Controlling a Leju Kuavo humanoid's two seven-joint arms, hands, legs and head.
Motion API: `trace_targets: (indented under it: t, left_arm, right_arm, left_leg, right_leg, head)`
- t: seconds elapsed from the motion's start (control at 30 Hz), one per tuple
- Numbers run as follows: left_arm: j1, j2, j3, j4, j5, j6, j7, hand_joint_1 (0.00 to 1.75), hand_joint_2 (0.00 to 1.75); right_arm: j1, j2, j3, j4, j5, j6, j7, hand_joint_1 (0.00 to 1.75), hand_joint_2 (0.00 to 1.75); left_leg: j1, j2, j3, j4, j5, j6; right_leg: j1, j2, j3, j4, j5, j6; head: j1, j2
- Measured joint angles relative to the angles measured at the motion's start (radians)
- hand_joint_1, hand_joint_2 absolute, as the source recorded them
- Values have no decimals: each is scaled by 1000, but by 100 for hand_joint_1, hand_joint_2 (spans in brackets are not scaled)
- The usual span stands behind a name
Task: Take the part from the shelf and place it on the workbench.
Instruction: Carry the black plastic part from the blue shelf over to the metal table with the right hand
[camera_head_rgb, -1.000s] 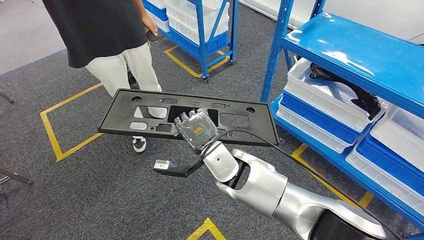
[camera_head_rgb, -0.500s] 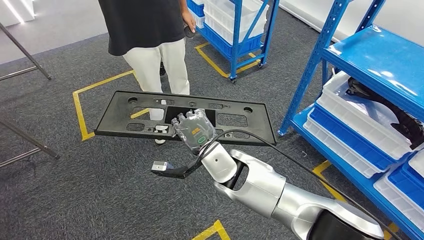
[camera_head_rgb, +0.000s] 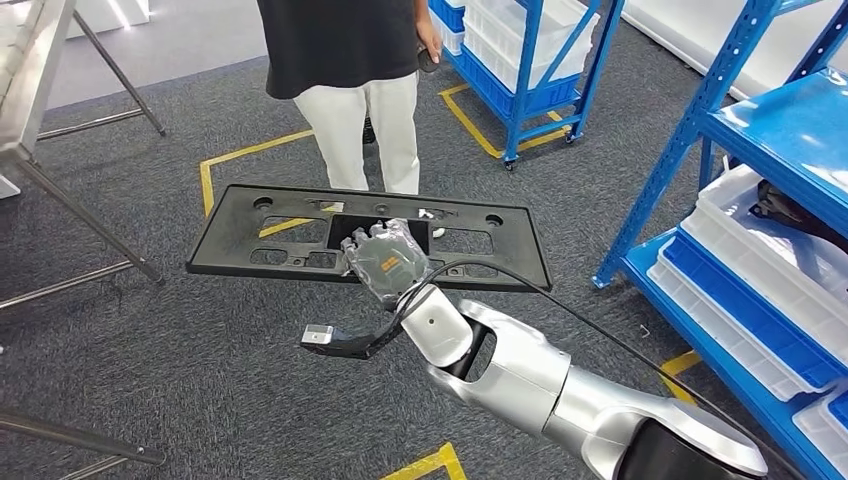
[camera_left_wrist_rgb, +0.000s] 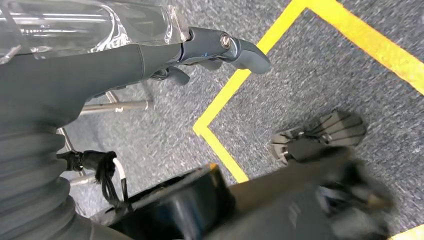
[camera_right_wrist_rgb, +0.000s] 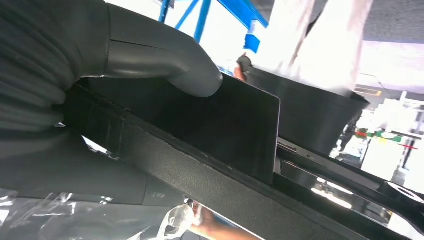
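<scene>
fingers (camera_head_rgb: 372, 243): right hand (camera_head_rgb: 385, 258) grips part's (camera_head_rgb: 240, 232) near edge mid-length | part: level, above carpet (camera_head_rgb: 200, 370)

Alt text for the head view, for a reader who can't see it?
The robot's right hand holds a long black plastic part flat above grey carpet. A person stands just beyond it, with blue shelves of white bins on the right.

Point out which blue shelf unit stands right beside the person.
The smaller blue rack on wheels at the top of the head view, stacked with white bins, beside the person. The big blue shelf stands farther off, at the right edge.
</scene>
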Motion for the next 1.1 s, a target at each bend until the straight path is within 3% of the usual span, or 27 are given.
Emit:
trace_targets:
  t: [0.07,0.13,0.2,0.3,0.33,0.37,0.4,0.43,0.5,0.57,0.63,0.7,0.77,0.83,0.87,0.9,0.93,1.0,1.07,1.1]
  left_arm:
    - [0,0,0,0,0,0,0,0,175]
    - [2,0,0,0,-1,0,1,0,175]
    - [4,1,0,0,-1,1,2,0,175]
    - [2,1,0,0,-2,0,7,0,175]
    - [3,1,0,0,-2,0,7,0,175]
    - [4,1,0,0,-2,0,7,0,175]
    - [6,0,0,0,-2,0,8,0,175]
    - [7,0,0,0,-3,0,8,0,175]
    - [7,0,0,0,-5,0,8,0,175]
    - [7,1,0,0,-7,0,8,0,175]
    - [10,2,0,0,-8,0,8,0,175]
    - [12,2,0,0,-9,0,8,0,175]
    - [9,2,0,0,-10,0,7,0,175]
    - [2,2,0,0,-10,0,7,0,175]
    - [0,2,0,0,-10,0,7,0,175]
    - [-2,2,0,0,-10,0,8,0,175]
    - [-1,2,0,0,-10,-1,9,0,175]
    - [1,2,0,0,-10,-1,10,0,175]
    - [0,2,0,0,-10,-1,10,0,175]
    - [0,2,0,0,-10,-1,10,0,175]
  right_arm:
    - [0,0,0,0,-2,0,0,175,175]
    - [0,2,0,-1,-3,0,0,175,175]
    - [-1,2,-1,-1,-3,0,0,175,175]
    - [2,-1,0,-2,-3,0,0,175,175]
    - [4,-3,0,-1,-4,0,0,175,175]
    - [7,-4,1,-1,-4,0,0,175,175]
    - [8,-5,1,-1,-4,0,1,175,175]
    - [9,-6,2,-1,-4,0,1,175,175]
    - [8,-6,2,-2,-4,0,2,175,175]
    - [9,-7,4,-2,-5,1,2,175,175]
    - [10,-5,4,-2,-5,1,3,175,175]
    - [8,-3,4,-2,-5,1,4,175,175]
    - [7,-3,4,-3,-5,1,4,175,175]
    - [8,-4,4,-4,-5,1,4,175,175]
    - [9,-5,5,-4,-5,1,4,175,175]
    - [9,-5,5,-4,-5,1,4,175,175]
    - [8,-5,5,-4,-5,1,4,175,175]
    - [6,-5,5,-4,-5,1,4,175,175]
    - [4,-5,5,-4,-5,1,4,175,175]
    - [4,-5,5,-4,-5,1,4,175,175]
  left_leg:
    - [-13,15,23,-49,7,10]
    - [-12,-3,24,-56,12,19]
    - [-6,-21,32,-67,18,31]
    - [-3,-48,37,-72,21,41]
    - [-2,-59,37,-72,20,42]
    - [0,-71,37,-71,20,42]
    - [2,-83,38,-70,19,41]
    - [5,-95,38,-68,18,38]
    - [8,-117,36,-58,11,28]
    - [10,-135,28,-51,8,15]
    - [15,-149,23,-52,9,4]
    - [15,-122,7,-21,-9,-5]
    - [13,-71,-48,96,-63,-14]
    - [14,-51,-118,234,-111,-19]
    - [14,-48,-134,262,-114,-19]
    - [14,-46,-127,246,-98,-18]
    - [14,-41,-100,190,-68,-16]
    - [4,-2,-20,35,-6,-6]
    - [-8,27,17,-43,14,5]
    - [-14,23,17,-47,12,10]
  right_leg:
    - [3,-15,2,-1,-3,8]
    - [2,-27,4,-2,-7,17]
    - [0,-3,-6,34,-33,24]
    - [-1,49,-97,222,-120,29]
    - [-1,53,-128,277,-136,31]
    - [-2,54,-143,296,-132,33]
    - [-3,55,-137,274,-107,35]
    - [-6,60,-113,214,-69,37]
    - [-16,95,-49,72,-3,40]
    - [-18,120,-19,7,14,37]
    - [-13,106,-17,4,12,25]
    - [-14,87,-12,1,13,11]
    - [-13,68,-7,-1,11,2]
    - [-10,46,-5,-1,8,-3]
    - [-9,35,-4,-1,6,-4]
    - [-8,25,-2,-1,4,-4]
    - [-7,17,2,-1,1,-3]
    - [-4,2,10,-1,-5,2]
    - [0,-11,12,-1,-10,10]
    - [1,-20,13,-3,-11,14]
  head:
    - [0,0]
    - [0,0]
    - [0,0]
    - [2,0]
    - [2,0]
    - [2,0]
    - [2,0]
    - [2,0]
    - [3,0]
    - [4,0]
    - [5,0]
    - [2,0]
    - [-2,0]
    - [-3,0]
    - [-3,0]
    - [-3,0]
    - [-3,0]
    - [-3,0]
    - [-3,0]
    - [-3,0]
